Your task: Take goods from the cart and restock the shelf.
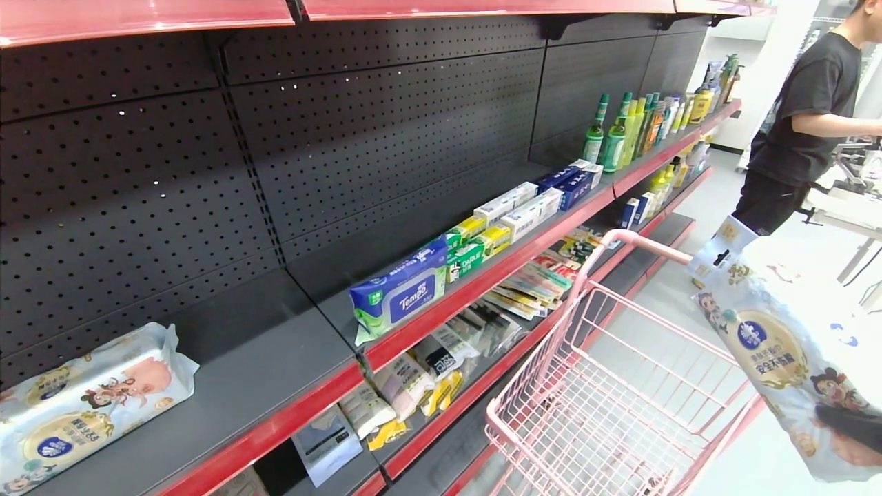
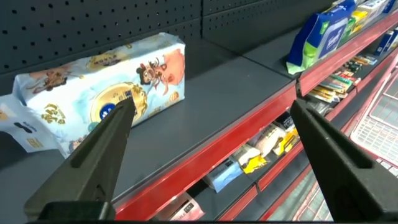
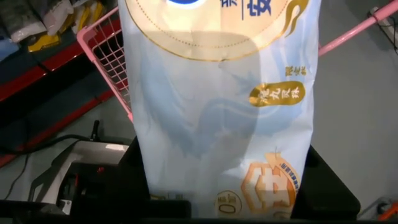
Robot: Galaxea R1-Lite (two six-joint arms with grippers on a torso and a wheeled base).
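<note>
One soft, light pale-blue plastic tissue pack (image 1: 772,344), lower right, is clamped endwise by the right gripper (image 1: 851,421); sag is expected. The left gripper (image 2: 212,104) is held apart.

The held tissue pack (image 1: 778,358) runs past the head view's edge.

We see a long shelf (image 1: 275,358) with red front edges. Behind it stands a black back wall (image 1: 386,131) full of little holes. The floor (image 1: 696,200) is pale grey and smooth. Far off, past the shelf's end, there is a white wall (image 1: 765,76). A pale table (image 1: 844,219) stands at the right edge.
</note>
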